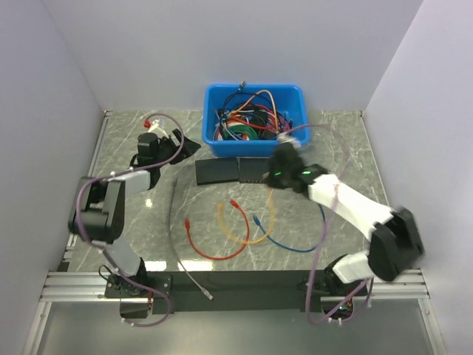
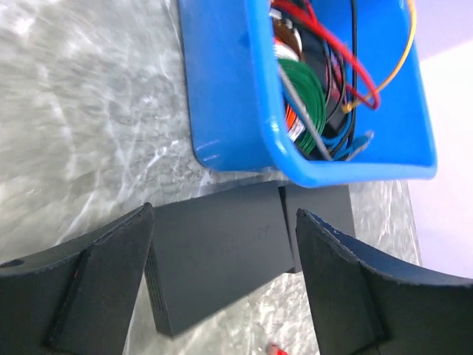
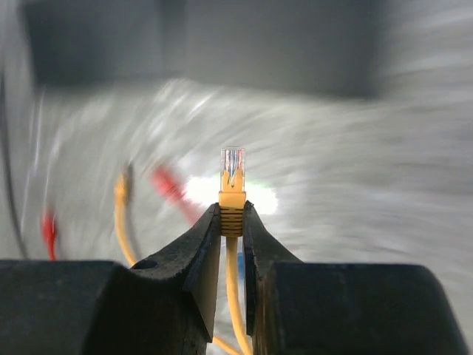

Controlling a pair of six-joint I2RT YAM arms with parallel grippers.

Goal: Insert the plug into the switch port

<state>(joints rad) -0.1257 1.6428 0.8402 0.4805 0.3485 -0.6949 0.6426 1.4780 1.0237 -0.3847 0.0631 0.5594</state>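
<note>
Right gripper: pinched shut on a yellow plug, aimed at the switch.
Left gripper: spread wide, empty.
Plug: blue, lying on the table at the switch's 5 o'clock.
Risk: the wrong cable gets seated; the port is hidden.
Surface: grey marbled table, bin at the switch's 12 o'clock.
Room: white walls.

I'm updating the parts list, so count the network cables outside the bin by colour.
Red cable: 1
Yellow cable: 1
Blue cable: 1
Grey cable: 1
Total: 4
</note>
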